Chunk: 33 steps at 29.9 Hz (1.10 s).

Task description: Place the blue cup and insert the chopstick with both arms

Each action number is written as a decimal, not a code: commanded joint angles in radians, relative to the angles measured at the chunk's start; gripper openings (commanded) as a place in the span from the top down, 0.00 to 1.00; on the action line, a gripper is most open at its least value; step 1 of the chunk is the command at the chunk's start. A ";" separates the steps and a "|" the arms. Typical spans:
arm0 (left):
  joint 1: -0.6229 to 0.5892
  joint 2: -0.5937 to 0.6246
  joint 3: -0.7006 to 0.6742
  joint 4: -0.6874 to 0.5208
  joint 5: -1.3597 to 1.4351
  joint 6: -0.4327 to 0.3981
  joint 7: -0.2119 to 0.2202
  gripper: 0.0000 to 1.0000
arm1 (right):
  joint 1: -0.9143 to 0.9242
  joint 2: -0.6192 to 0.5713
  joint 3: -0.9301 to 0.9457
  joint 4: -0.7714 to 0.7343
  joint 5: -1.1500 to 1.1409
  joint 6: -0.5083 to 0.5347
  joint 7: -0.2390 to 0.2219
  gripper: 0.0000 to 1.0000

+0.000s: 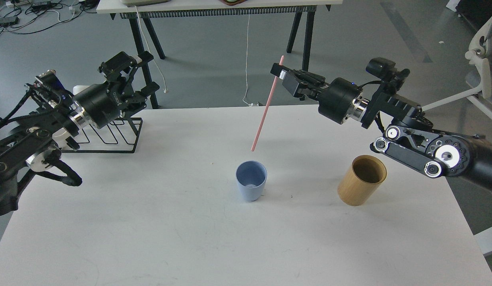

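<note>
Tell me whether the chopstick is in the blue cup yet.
Not yet. The chopstick hangs tilted in the right hand, its lower tip above and behind the upright blue cup.

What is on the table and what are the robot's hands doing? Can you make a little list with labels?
blue cup: upright on the white table, nothing inside
chopstick: pink, tilted in the air, lower tip above the cup
right gripper: shut on the chopstick near its top
left gripper: open, holding nothing, above the black wire rack
wooden holder: tan, right of the cup
</note>
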 commanded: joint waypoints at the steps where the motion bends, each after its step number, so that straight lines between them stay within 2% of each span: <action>1: 0.005 0.000 -0.004 0.000 0.000 0.000 0.000 0.01 | 0.011 0.058 -0.052 -0.054 -0.023 -0.003 0.000 1.00; 10: 0.012 -0.007 -0.004 0.003 0.000 0.000 0.000 0.01 | -0.009 0.108 -0.073 -0.097 -0.024 -0.011 0.000 0.96; 24: 0.014 -0.010 -0.005 0.003 0.000 0.000 0.000 0.01 | -0.037 0.113 -0.070 -0.083 -0.014 -0.011 0.000 0.58; 27: 0.014 -0.013 -0.005 0.003 0.000 0.000 0.000 0.01 | -0.037 0.113 -0.055 -0.059 -0.008 -0.014 0.000 0.38; 28: 0.014 -0.013 -0.005 0.003 0.000 0.000 0.000 0.01 | -0.037 0.107 -0.049 -0.048 -0.007 -0.016 0.000 0.35; 33: 0.012 -0.015 -0.007 0.003 0.000 0.000 0.000 0.01 | -0.038 0.073 0.042 -0.038 0.071 -0.054 0.000 0.31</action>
